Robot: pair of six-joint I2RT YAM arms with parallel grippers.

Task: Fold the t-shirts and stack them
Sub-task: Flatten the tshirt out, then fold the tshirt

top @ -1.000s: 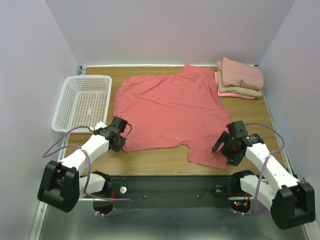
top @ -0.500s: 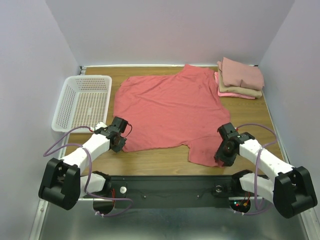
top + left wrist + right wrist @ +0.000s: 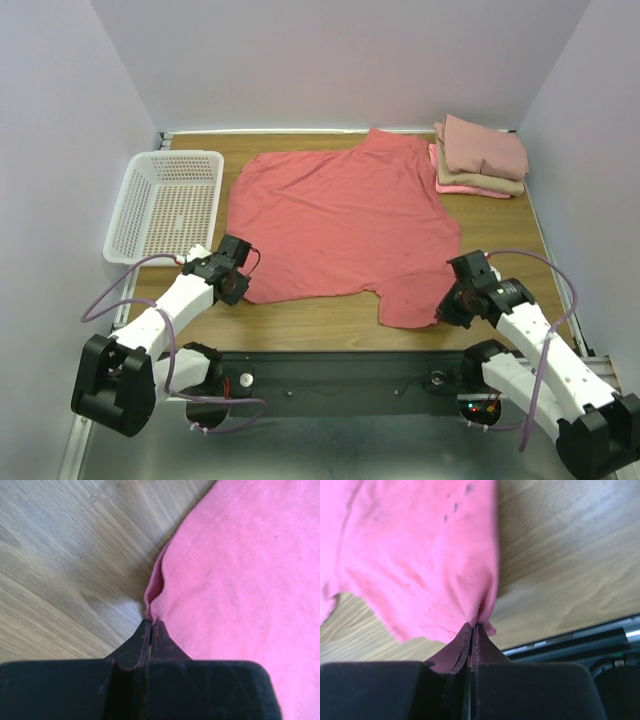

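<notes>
Surface: wooden table [image 3: 320, 318], light-brown grain, enclosed on three sides by pale lilac walls [image 3: 340, 60]; a black base bar [image 3: 340, 378] runs along the near edge between the two arm mounts; purple cables [image 3: 118, 298] loop beside the left arm.

Left of the table: white mesh basket [image 3: 170, 157], upright, near the big shirt's left edge but apart from it.

Centre: coral-red shirt [image 3: 340, 220], one layer, spread flat over the middle of the table with shallow wrinkles; its far end reaches the back edge; at the near right a flap juts toward the base bar; the wrist cameras render the cloth as pinker, with a few small dark specks near the right flap.

Far right corner: folded stack [image 3: 480, 165], three flat rectangles; dusty-pink shirt [image 3: 487, 145] on top, tan shirt [image 3: 478, 181] beneath it, bright-pink shirt [image 3: 462, 189] at the bottom with only its edge showing; the stack sits just beside the coral-red shirt's far right corner, contact not discernible.

Left gripper [image 3: 150, 626]: fingers pressed together on the near left corner of the coral-red shirt; the hem puckers into a small ridge at the tips.

Right gripper [image 3: 472, 627]: fingers closed on the near right tip of the flap; the cloth gathers into a fold above them.
</notes>
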